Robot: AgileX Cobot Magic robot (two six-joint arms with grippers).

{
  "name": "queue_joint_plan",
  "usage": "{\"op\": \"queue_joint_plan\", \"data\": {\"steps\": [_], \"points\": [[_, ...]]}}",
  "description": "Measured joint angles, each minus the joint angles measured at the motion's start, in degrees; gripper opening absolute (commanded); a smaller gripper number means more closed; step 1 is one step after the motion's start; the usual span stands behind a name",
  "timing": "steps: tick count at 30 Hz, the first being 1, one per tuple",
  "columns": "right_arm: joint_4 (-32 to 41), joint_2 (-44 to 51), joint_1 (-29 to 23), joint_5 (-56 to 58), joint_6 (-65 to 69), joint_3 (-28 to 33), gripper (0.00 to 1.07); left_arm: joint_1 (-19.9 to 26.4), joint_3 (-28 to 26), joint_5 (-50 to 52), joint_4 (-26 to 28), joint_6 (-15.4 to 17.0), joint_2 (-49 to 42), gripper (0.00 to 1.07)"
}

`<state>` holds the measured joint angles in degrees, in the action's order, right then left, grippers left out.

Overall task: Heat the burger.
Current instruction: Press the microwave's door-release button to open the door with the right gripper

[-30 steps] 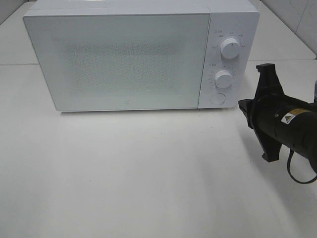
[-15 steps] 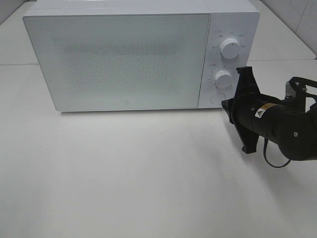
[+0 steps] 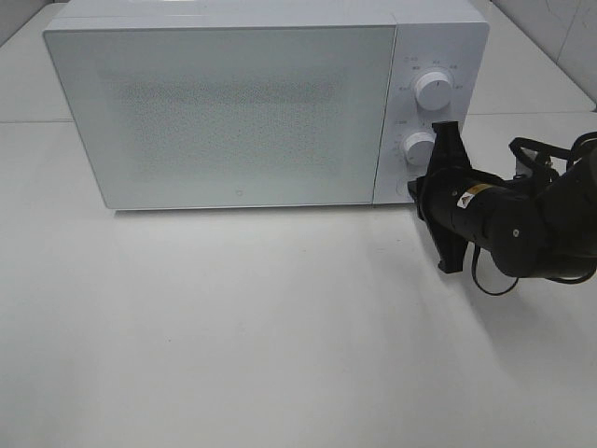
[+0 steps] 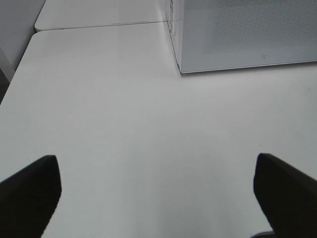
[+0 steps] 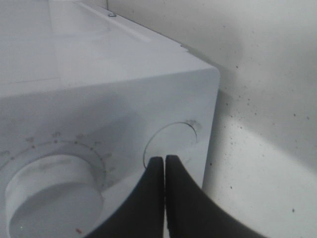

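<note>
Leftward since 1 second ago, the black right gripper (image 3: 422,189) now has its 2 fingers (image 5: 148,198) pressed together, tips at the round white button (image 5: 173,136) low on the right of the boxy white microwave (image 3: 224,112). The black left gripper (image 4: 158,198) hangs spread over the white table (image 3: 233,327). Where the burger is cannot be told.

The burger shows in no view. The white box-shaped microwave oven (image 3: 431,37) stands upright towards the back of the white worktop (image 3: 233,336). Its wide speckled door (image 3: 224,117) is shut flush, and nothing inside can be made out through that frosted panel.
</note>
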<state>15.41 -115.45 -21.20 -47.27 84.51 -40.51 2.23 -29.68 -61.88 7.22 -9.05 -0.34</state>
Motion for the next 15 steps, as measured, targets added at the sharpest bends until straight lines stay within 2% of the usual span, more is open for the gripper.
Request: {"op": "queue_joint_plan", "data": {"steps": [15], "points": [[1.55,-3.44,0.69,0.74,0.00,-3.32,0.00,0.00,0.00,0.00,0.00,0.00,0.00,0.98]]}}
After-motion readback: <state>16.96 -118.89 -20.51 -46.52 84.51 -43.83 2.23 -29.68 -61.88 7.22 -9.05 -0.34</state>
